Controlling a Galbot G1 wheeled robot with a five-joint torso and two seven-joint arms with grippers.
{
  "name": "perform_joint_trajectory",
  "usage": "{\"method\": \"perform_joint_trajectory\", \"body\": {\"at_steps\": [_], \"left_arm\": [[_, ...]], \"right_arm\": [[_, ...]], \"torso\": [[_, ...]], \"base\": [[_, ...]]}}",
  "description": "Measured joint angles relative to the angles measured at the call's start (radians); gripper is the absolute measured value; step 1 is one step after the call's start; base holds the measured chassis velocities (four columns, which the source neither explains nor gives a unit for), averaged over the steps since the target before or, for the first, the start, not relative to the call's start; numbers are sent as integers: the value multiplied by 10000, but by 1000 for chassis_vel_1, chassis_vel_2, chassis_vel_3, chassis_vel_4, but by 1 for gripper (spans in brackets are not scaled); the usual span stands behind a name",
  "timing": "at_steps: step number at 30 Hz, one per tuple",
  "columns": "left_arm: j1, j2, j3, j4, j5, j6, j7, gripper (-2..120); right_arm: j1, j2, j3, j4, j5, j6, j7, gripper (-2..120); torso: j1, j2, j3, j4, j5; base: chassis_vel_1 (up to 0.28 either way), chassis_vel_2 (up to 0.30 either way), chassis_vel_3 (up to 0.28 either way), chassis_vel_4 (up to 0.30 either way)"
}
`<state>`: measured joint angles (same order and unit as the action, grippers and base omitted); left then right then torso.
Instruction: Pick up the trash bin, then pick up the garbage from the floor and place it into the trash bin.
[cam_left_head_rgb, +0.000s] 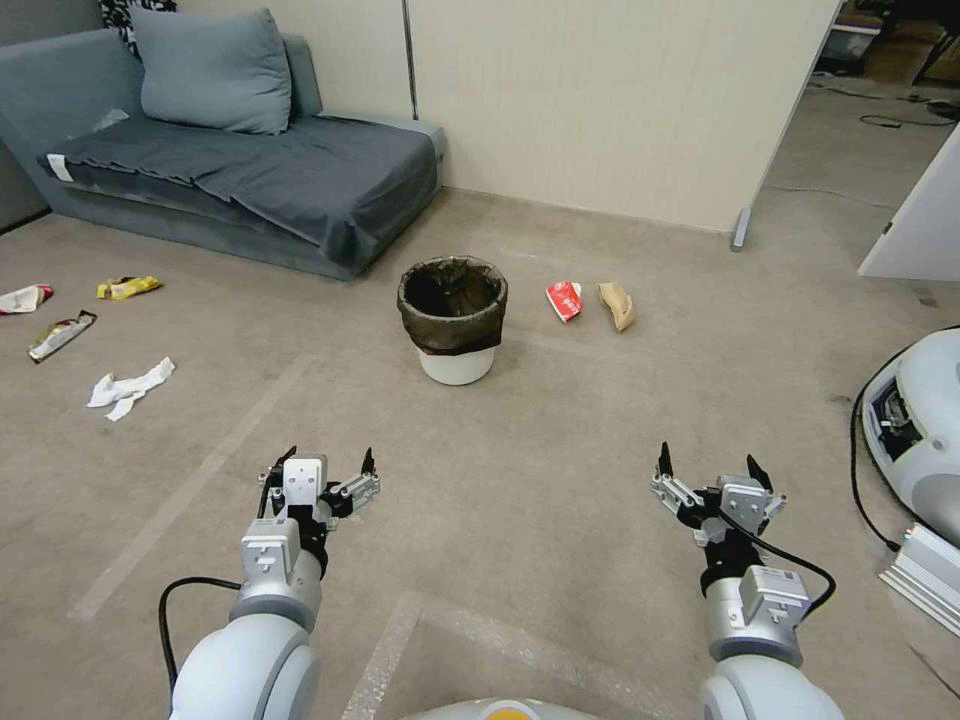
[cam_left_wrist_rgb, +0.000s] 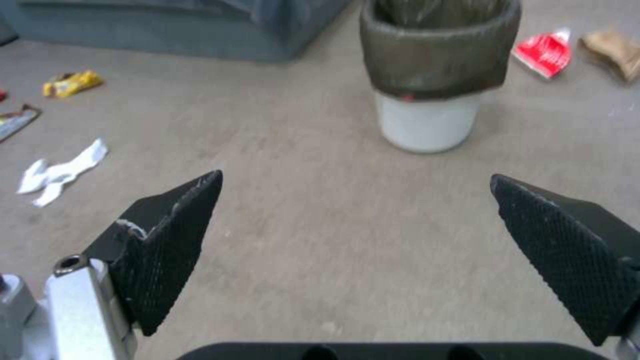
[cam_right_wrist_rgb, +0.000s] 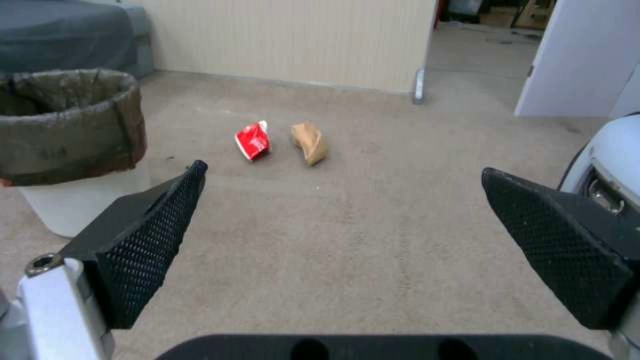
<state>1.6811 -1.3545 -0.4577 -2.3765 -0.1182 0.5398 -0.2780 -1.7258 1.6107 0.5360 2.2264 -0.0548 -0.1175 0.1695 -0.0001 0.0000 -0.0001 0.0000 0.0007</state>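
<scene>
The trash bin (cam_left_head_rgb: 453, 318), a small white bucket with a dark bag over its rim, stands upright on the carpet ahead of me (cam_left_wrist_rgb: 437, 65) (cam_right_wrist_rgb: 67, 145). Garbage lies around it: a red-and-white cup (cam_left_head_rgb: 565, 300) and a tan paper bag (cam_left_head_rgb: 617, 305) to its right, a white tissue (cam_left_head_rgb: 130, 388), a yellow wrapper (cam_left_head_rgb: 128, 287), a dark wrapper (cam_left_head_rgb: 60, 335) and a red-and-white piece (cam_left_head_rgb: 24, 298) at the far left. My left gripper (cam_left_head_rgb: 330, 462) and right gripper (cam_left_head_rgb: 707, 466) hover open and empty, well short of the bin.
A grey sofa (cam_left_head_rgb: 250, 170) stands at the back left against a beige wall (cam_left_head_rgb: 620, 100). Another white robot base (cam_left_head_rgb: 920, 430) with a black cable and a metal rail (cam_left_head_rgb: 925, 575) sits at the right. Open carpet lies between me and the bin.
</scene>
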Motion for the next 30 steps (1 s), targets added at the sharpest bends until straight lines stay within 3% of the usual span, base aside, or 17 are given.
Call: {"method": "perform_joint_trajectory", "body": {"at_steps": [4,30], "left_arm": [[158,91,124,-312,91,486,-143,100],[151,116,197,-292,337,544,-76,100]], "right_arm": [[34,-5,32,-26,160,-29,-49,100],[354,-58,-15,-452,250,-179,-156,100]], "torso": [[0,0,0,0,-3],[1,0,1,-1,-7]], "base": [[0,0,0,0],[-21,19,20,-19]]}}
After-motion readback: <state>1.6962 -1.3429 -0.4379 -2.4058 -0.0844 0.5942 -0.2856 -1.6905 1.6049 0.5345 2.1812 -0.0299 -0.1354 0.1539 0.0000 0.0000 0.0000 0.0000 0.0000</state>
